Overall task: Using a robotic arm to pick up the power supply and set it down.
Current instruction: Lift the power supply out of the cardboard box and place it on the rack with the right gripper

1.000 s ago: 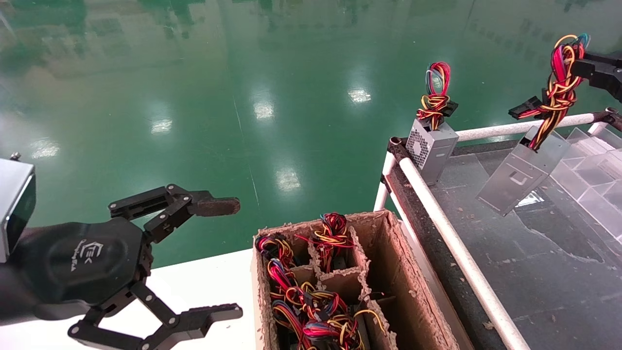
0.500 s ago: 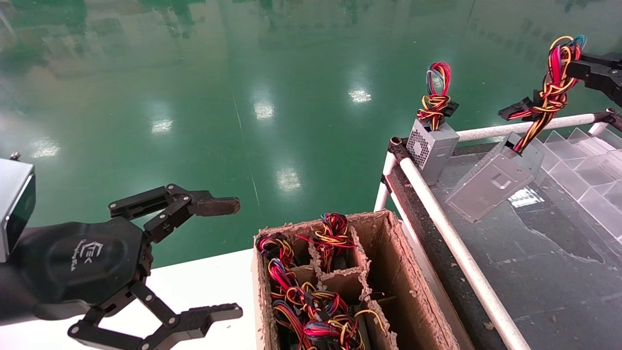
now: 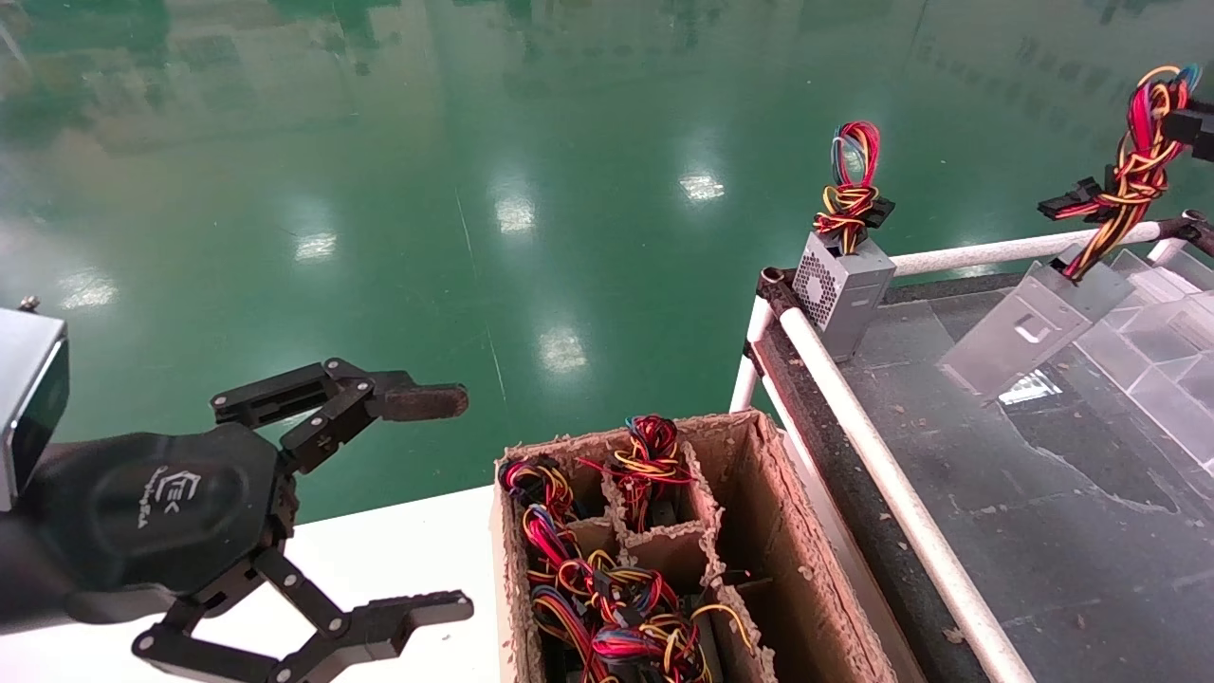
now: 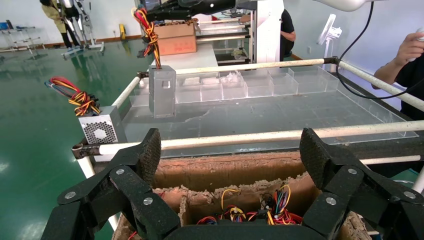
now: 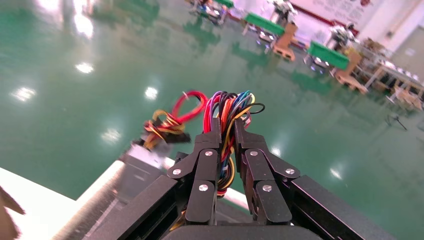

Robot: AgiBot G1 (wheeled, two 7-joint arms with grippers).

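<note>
The right gripper [image 5: 223, 145] is clamping the power supply's [image 3: 1034, 329] wires at two o'clock; the left gripper [image 3: 446, 503] is idling, spread wide.

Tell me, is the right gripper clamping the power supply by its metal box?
No, the right gripper is shut on the wire bundle, with the power supply hanging below it.

One marking in sight: a small white logo printed on the black palm of the left claw [image 3: 455, 503], angular block letters with a line of script beneath (too small and tilted to read for certain). The silver-grey metal power supply box [image 3: 1034, 327] shows only a stamped slot, and no lettering.
</note>
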